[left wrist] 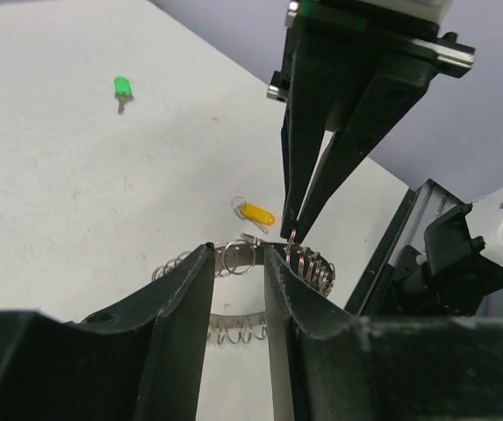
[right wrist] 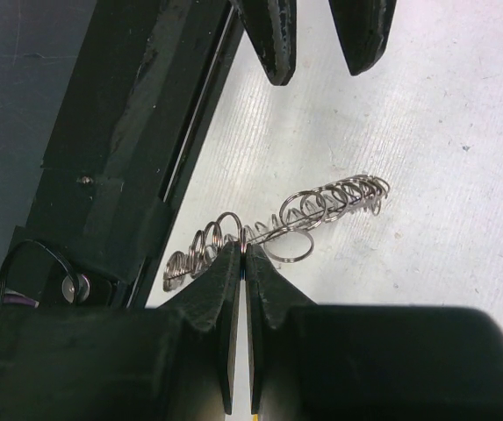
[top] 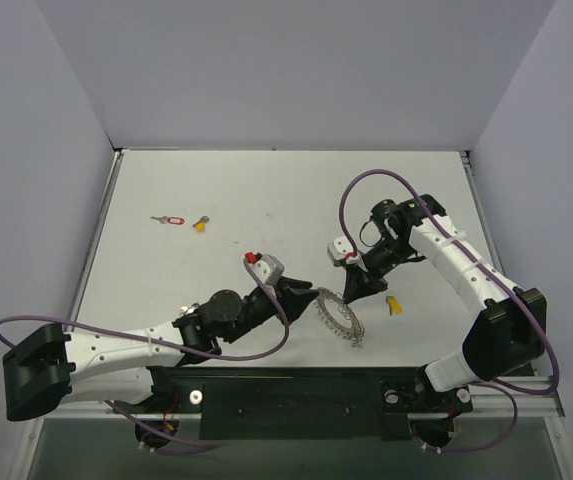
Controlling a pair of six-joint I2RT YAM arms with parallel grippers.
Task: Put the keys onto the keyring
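Observation:
The keyring (top: pixel 339 318), a floppy silver band of small rings, is held up above the white table near the front middle. My right gripper (right wrist: pixel 245 250) points down at its far end and is shut on one small ring of it; the left wrist view shows those tips (left wrist: pixel 291 234) pinching that ring. My left gripper (left wrist: pixel 238 263) stands open right at the keyring (left wrist: pixel 233 260), one finger on each side of a ring, holding nothing. One yellow key (left wrist: pixel 258 213) lies just beyond the keyring. A green key (left wrist: pixel 121 88) lies farther off. A red-tagged key (top: pixel 171 220) and another yellow key (top: pixel 200 223) lie at the back left.
The black base bar (top: pixel 296 395) runs along the near table edge, in front of the keyring (right wrist: pixel 321 206). Purple cables loop over both arms. Grey walls close the table on three sides.

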